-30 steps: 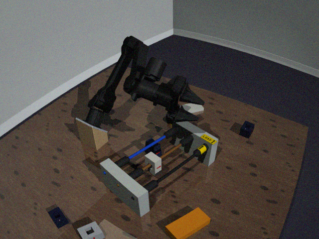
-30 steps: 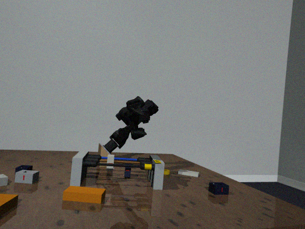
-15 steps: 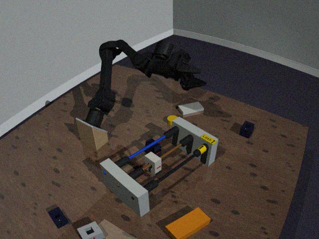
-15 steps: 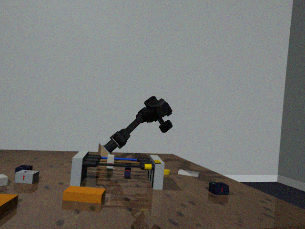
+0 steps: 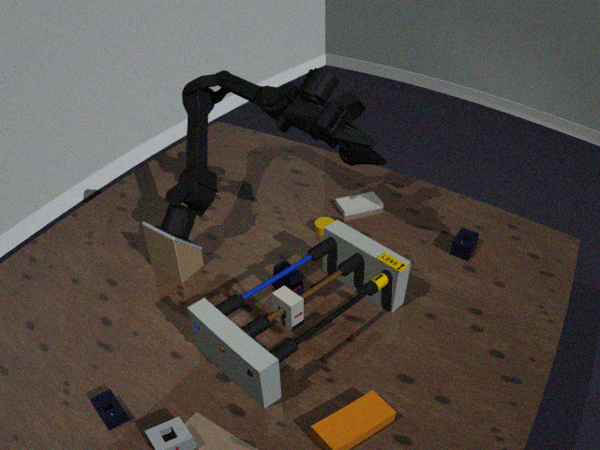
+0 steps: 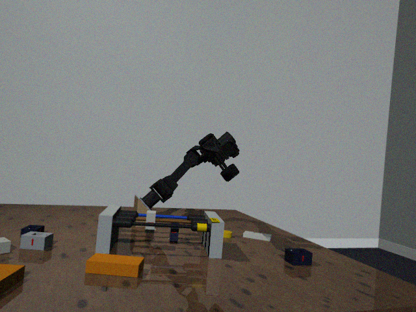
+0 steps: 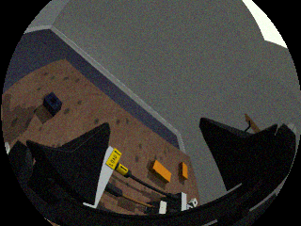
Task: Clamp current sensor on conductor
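My gripper is open and empty, raised high behind the rack. The black LOAD conductor is bare along its span. It has a yellow arrow sleeve beside the yellow LOAD label. A white sensor sits round the brown middle conductor. A navy sensor with a red mark stands on the table behind that conductor, partly hidden. I cannot tell whether its jaw is open.
Two grey end walls hold the conductors. Around the rack are navy blocks, a grey holed block, an orange block, a white slab, a yellow cylinder and a beige panel.
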### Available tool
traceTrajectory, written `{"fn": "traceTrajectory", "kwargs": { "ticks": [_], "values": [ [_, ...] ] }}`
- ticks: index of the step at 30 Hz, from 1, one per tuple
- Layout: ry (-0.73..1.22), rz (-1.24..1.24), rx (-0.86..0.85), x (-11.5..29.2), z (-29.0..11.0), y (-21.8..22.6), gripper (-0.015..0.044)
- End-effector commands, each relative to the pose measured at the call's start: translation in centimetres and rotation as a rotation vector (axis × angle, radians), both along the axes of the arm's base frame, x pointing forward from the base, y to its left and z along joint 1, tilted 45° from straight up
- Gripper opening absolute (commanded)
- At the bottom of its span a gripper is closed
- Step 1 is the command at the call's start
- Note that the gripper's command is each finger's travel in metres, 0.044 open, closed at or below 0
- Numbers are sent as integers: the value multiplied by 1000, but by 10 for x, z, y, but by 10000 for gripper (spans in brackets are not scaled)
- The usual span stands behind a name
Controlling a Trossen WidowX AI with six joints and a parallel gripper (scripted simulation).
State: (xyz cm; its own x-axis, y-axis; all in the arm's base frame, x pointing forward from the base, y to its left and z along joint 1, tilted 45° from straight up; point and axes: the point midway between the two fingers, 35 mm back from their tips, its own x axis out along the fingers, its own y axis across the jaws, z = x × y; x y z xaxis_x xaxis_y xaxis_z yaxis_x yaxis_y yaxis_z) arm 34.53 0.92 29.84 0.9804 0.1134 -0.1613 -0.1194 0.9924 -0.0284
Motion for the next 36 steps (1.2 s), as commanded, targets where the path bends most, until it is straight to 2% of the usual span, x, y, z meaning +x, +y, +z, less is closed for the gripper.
{"fn": "traceTrajectory", "kwargs": {
  "ticks": [1,7,14,36],
  "values": [
    [261,153,8,27,-36,9,440],
    [586,373,140,45,-79,18,440],
    [854,584,451,57,-107,19,440],
    [872,601,488,58,-108,18,440]
  ]
}}
